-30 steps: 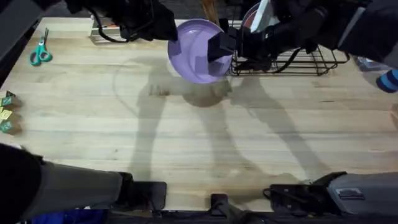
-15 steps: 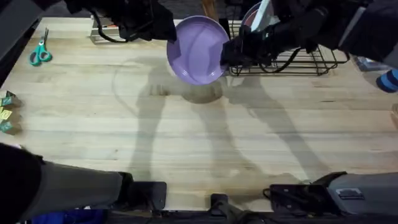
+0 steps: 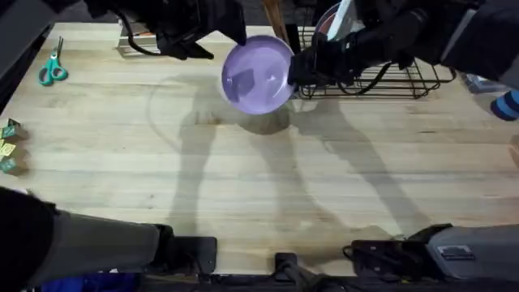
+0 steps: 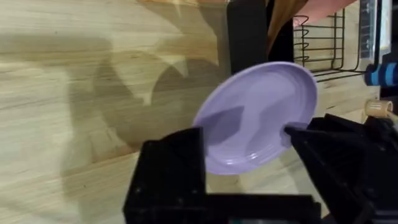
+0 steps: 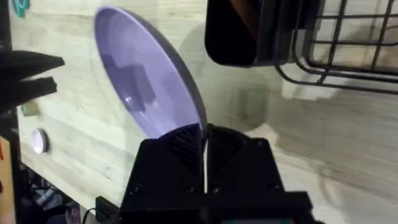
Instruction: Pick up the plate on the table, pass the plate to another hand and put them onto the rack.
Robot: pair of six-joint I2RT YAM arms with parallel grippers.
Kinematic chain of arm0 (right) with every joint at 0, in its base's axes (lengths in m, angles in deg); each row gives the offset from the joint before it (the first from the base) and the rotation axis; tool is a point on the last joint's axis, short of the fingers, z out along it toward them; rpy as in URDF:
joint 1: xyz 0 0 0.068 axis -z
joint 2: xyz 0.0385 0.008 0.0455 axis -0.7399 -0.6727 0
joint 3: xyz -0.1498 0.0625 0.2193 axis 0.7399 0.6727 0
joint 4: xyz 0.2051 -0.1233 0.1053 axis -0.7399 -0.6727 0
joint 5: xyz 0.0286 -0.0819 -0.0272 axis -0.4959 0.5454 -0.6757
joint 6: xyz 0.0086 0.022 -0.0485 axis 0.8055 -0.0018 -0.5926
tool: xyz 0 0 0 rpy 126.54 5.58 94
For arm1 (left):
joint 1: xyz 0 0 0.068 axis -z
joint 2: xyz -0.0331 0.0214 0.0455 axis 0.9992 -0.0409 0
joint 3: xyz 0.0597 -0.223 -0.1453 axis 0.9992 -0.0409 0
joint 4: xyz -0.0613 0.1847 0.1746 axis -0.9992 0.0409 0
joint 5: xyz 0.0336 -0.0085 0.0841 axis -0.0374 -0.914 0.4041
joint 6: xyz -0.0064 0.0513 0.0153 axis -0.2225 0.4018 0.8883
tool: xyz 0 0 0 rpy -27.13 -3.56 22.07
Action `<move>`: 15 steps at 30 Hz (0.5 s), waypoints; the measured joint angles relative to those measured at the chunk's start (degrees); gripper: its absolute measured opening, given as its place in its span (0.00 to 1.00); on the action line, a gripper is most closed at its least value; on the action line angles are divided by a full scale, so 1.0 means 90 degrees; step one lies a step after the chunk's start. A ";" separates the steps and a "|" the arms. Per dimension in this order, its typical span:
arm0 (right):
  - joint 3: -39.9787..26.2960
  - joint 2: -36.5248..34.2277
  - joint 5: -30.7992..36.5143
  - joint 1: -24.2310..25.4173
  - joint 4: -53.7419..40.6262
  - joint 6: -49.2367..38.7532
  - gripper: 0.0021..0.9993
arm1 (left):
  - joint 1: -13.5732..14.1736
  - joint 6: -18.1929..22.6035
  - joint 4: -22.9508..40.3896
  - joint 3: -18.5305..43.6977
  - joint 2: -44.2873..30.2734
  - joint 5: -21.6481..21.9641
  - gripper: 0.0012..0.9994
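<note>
Round lavender-purple plastic plate [image 3: 258, 73] up in the air, tilted, near the far edge of the big light wooden plank worktop [image 3: 259, 178], about the middle of that edge. Right claw [image 3: 298, 66] pinched tight on the plate's rim, on the side by the black wire dish rack [image 3: 381, 77]. In the right wrist view, the two black fingers [image 5: 180, 146] squeezed on the thin rim of the plate [image 5: 149, 93], the plate standing almost on its edge. Rack wires [image 5: 348, 43] close by there too.

Left claw [image 3: 217, 36] near the far edge, just beside the plate on the side away from the rack, not touching it. Fingers spread wide. In the left wrist view, one black finger [image 4: 171, 168] and the other far apart from it, the plate [image 4: 258, 115] out past them with a gap all around, and the rack [image 4: 329, 37] beyond it. Left claw holding nothing.

A dark shadow on the wood right under the plate.

Something salmon-pink and round [image 3: 328, 18] standing up in the rack at the far edge. Green-handled scissors [image 3: 52, 69] lying near the far left corner of the worktop. Small green and yellow bits [image 3: 10, 146] at the left edge. Black arm bases along the near edge.
</note>
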 joint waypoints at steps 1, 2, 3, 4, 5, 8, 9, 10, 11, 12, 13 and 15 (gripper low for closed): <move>0.0000 -0.0001 -0.0002 0.0000 0.0034 -0.0063 0.03 | 0.0000 0.0010 0.0000 0.0000 0.0000 0.0083 0.96; 0.0000 0.0000 -0.0002 0.0000 0.0034 -0.0116 0.03 | 0.0000 0.0012 0.0000 0.0000 0.0002 0.0135 0.96; 0.0000 -0.0002 -0.0002 0.0000 0.0029 -0.0200 0.03 | 0.0000 0.0012 0.0000 0.0000 0.0001 0.0198 0.96; 0.0000 0.0000 0.0001 0.0000 0.0029 -0.0286 0.03 | 0.0000 0.0017 -0.0002 0.0000 0.0001 0.0252 0.97; -0.0005 0.0000 0.0014 0.0000 0.0029 -0.0381 0.03 | 0.0000 0.0022 -0.0007 0.0000 0.0002 0.0288 0.97; -0.0069 0.0000 0.0122 0.0000 0.0019 -0.0668 0.03 | 0.0000 0.0082 -0.0032 0.0000 0.0019 0.0419 0.99; -0.0102 0.0003 0.0179 0.0002 0.0019 -0.0760 0.03 | 0.0000 0.0103 -0.0039 0.0000 0.0044 0.0485 1.00; -0.0137 0.0019 0.0259 0.0002 0.0022 -0.0851 0.03 | 0.0000 0.0120 -0.0040 0.0000 0.0089 0.0587 1.00; -0.0168 0.0045 0.0334 0.0002 0.0019 -0.0934 0.03 | 0.0000 0.0131 -0.0043 0.0000 0.0145 0.0671 1.00; -0.0289 0.0181 0.0595 0.0015 0.0017 -0.1194 0.03 | 0.0000 0.0185 -0.0044 0.0000 0.0442 0.0991 1.00; -0.0343 0.0229 0.0674 0.0027 0.0017 -0.1284 0.03 | 0.0000 0.0214 -0.0044 0.0000 0.0548 0.1085 0.99; -0.0463 0.0322 0.0791 0.0051 0.0023 -0.1483 0.03 | 0.0000 0.0298 -0.0044 0.0000 0.0794 0.1249 0.99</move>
